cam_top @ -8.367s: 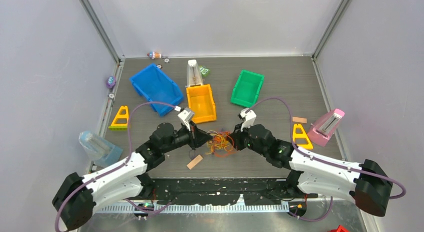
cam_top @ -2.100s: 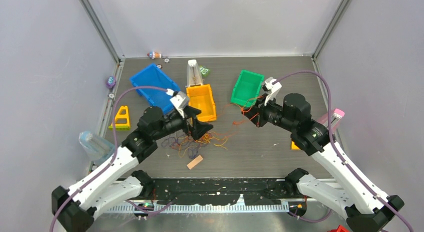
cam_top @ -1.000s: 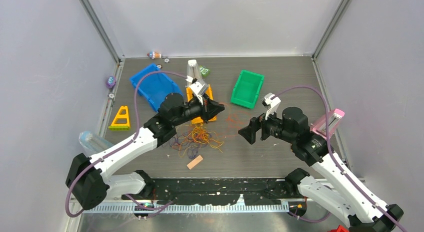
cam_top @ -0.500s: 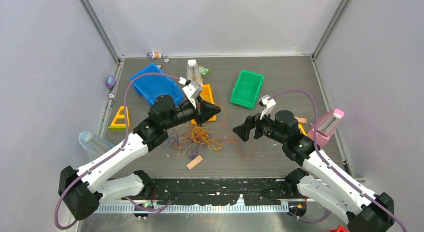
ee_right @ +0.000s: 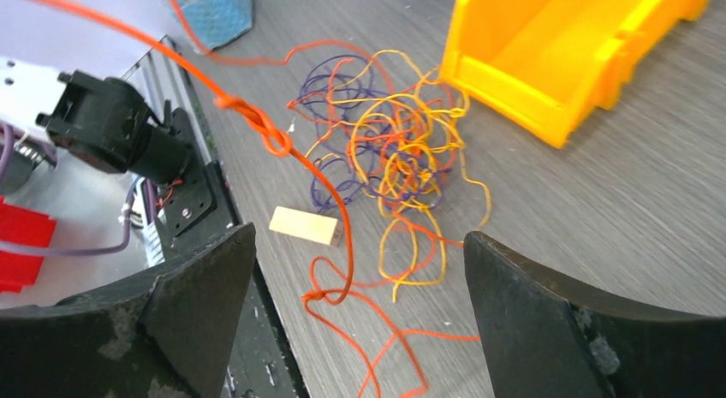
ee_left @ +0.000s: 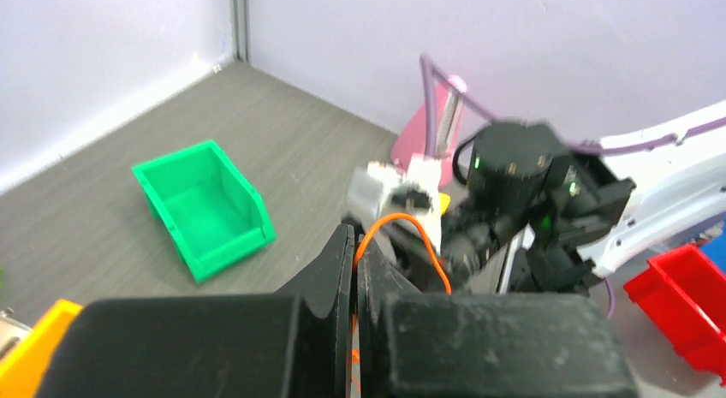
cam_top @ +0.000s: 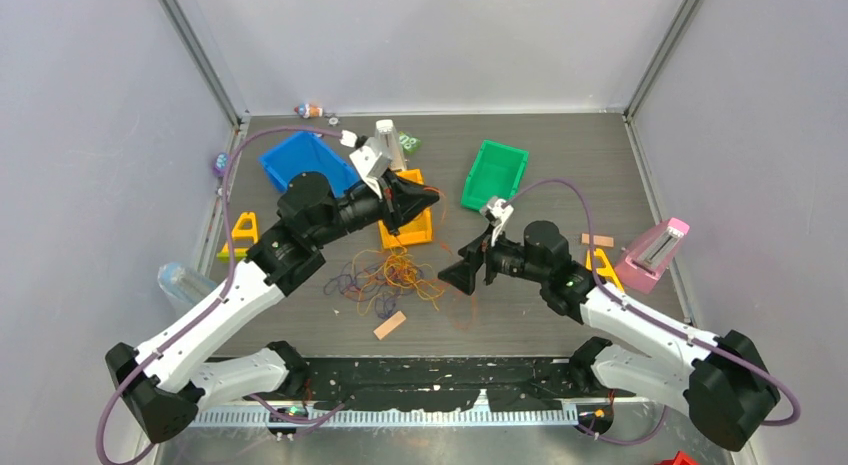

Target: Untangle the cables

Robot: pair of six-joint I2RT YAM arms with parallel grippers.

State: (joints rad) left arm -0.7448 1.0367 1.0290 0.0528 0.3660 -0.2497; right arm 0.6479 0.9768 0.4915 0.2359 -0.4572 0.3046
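Left end effector (ee_left: 354, 254), clamped on an orange cable (ee_right: 244, 114), hangs above the cables (cam_top: 392, 277) heaped on the desk (cam_top: 570, 165). Right end effector (cam_top: 458, 277) gapes empty; pulling could cinch the strand's knot (ee_right: 274, 143) tighter

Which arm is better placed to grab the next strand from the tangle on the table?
Right, probably. The right gripper is open and low beside the tangle, facing it. The left gripper is shut on an orange cable and held high, so it has no free grip.
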